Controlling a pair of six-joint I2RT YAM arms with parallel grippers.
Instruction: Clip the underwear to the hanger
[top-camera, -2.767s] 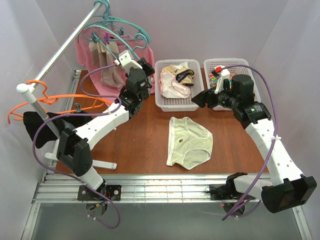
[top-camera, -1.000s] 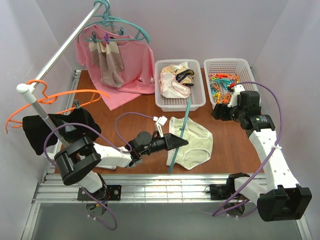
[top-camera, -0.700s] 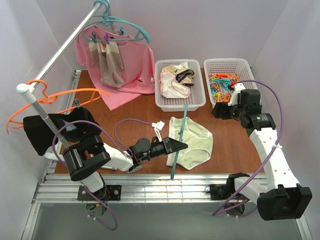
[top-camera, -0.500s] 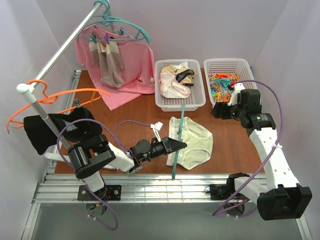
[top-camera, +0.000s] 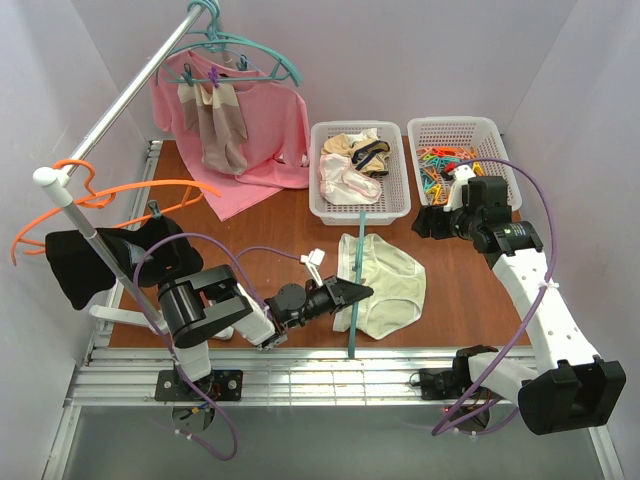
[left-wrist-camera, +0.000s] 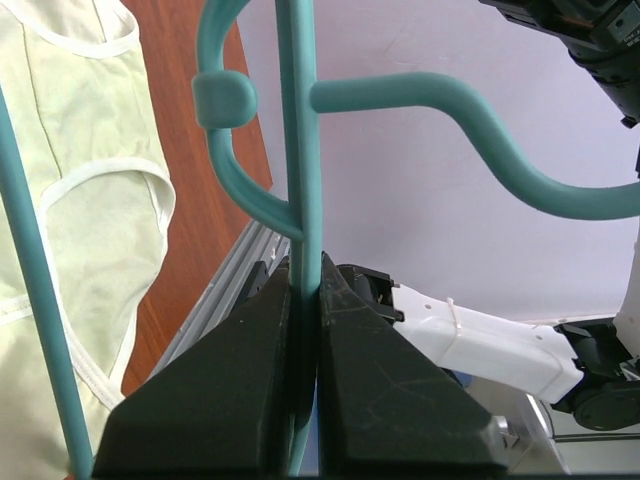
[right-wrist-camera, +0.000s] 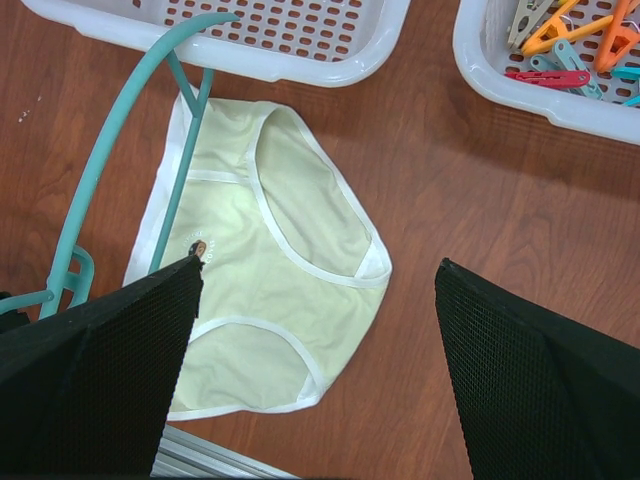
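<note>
- The underwear (top-camera: 392, 283) lies flat on the table (top-camera: 290, 225), nothing clipped yet
- Left gripper (top-camera: 352, 291) pinches the hanger (top-camera: 358, 255), held over the underwear's left edge
- Right gripper (top-camera: 421, 222) gapes wide, empty, beyond the underwear's far right corner
- Next likely: fetch a peg (top-camera: 441, 166), clamp fabric to hanger

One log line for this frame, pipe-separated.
left gripper: shut on hanger | right gripper: open, empty | underwear: flat on table, not yet clipped
</note>
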